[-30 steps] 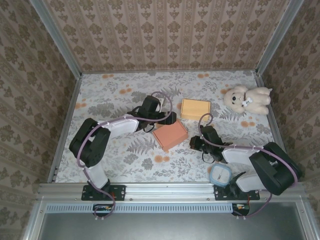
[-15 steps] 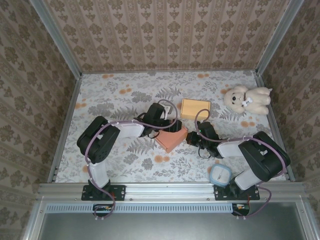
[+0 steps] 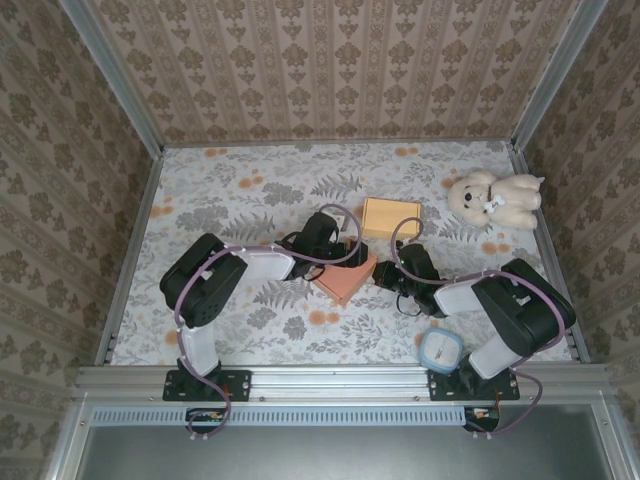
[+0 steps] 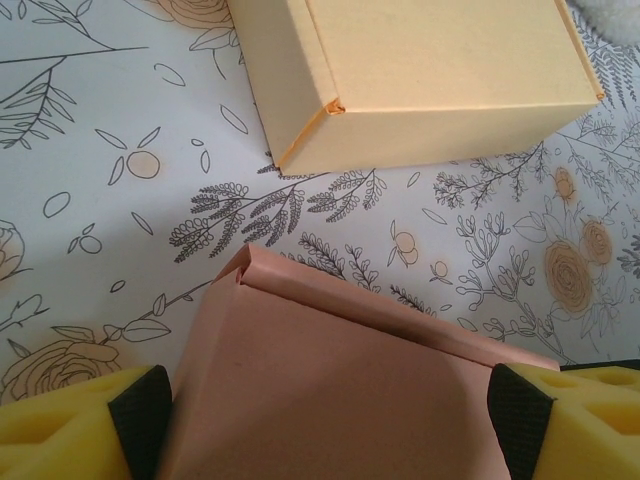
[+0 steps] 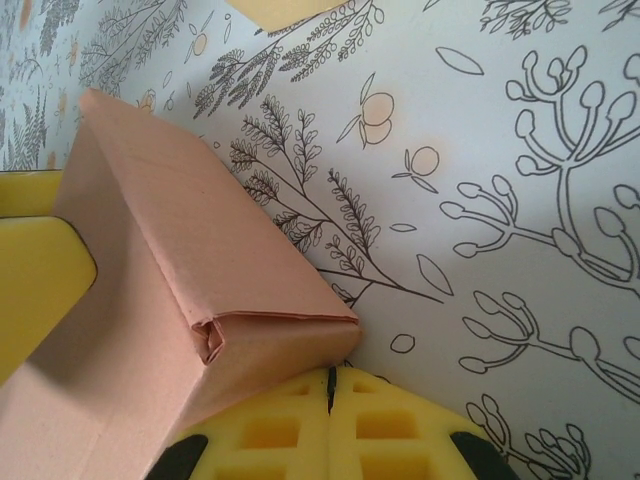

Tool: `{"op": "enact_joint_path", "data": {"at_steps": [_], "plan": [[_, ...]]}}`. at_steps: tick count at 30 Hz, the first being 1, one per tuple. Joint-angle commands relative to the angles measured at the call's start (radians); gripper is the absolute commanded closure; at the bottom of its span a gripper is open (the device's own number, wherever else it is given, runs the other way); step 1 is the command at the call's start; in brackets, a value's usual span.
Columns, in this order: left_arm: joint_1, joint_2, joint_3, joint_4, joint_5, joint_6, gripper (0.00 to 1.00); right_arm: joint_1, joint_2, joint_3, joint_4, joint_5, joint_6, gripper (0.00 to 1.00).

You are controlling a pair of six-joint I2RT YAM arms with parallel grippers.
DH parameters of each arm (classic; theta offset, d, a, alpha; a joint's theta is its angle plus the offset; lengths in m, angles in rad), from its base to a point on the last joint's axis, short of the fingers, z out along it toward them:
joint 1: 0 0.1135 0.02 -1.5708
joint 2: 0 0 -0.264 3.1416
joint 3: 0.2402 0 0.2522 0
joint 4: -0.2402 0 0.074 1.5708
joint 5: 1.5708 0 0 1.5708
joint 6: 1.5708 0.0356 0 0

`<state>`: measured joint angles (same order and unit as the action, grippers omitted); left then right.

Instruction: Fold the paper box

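The pink paper box (image 3: 347, 280) lies near the table's middle, its flaps folded in. In the left wrist view the box (image 4: 330, 390) spans the whole gap between the jaws, and my left gripper (image 4: 325, 430) stands wide with both pads touching the box's sides. From above, the left gripper (image 3: 337, 254) is at the box's far edge. My right gripper (image 3: 384, 272) is at the box's right end. Its yellow fingers (image 5: 290, 430) are pressed together, and the right gripper (image 5: 332, 385) touches the box (image 5: 150, 250) at its far right corner. A left finger (image 5: 35, 280) rests on the box's far side.
A closed yellow box (image 3: 390, 217) (image 4: 440, 70) sits just beyond the pink one. A white teddy bear (image 3: 495, 198) lies at the back right. A round blue-rimmed container (image 3: 441, 350) stands near the right arm's base. Patterned walls enclose the floral table (image 3: 230, 200).
The left arm has swung right and nearer, and the pink box has shifted right and looks narrower from above. The right gripper has moved up-left against the box's right end.
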<state>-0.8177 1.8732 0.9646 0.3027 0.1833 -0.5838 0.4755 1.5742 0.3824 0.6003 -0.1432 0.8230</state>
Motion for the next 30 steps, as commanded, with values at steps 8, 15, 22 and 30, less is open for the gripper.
{"op": "enact_joint_path", "data": {"at_steps": [8,15,22,30], "plan": [[0.022,-0.1,-0.042,0.004,0.114,-0.096,0.14,0.004,-0.07,-0.021,-0.05,0.052,-0.04,1.0],[0.072,-0.216,-0.129,-0.029,0.062,-0.098,0.13,0.015,-0.28,-0.053,-0.273,0.091,-0.076,1.0],[0.061,-0.287,-0.251,-0.019,0.008,-0.106,0.13,0.124,-0.443,-0.099,-0.408,0.109,-0.062,1.0],[0.0,-0.347,-0.358,0.0,-0.054,-0.139,0.13,0.315,-0.46,-0.12,-0.426,0.177,-0.007,1.0]]}}
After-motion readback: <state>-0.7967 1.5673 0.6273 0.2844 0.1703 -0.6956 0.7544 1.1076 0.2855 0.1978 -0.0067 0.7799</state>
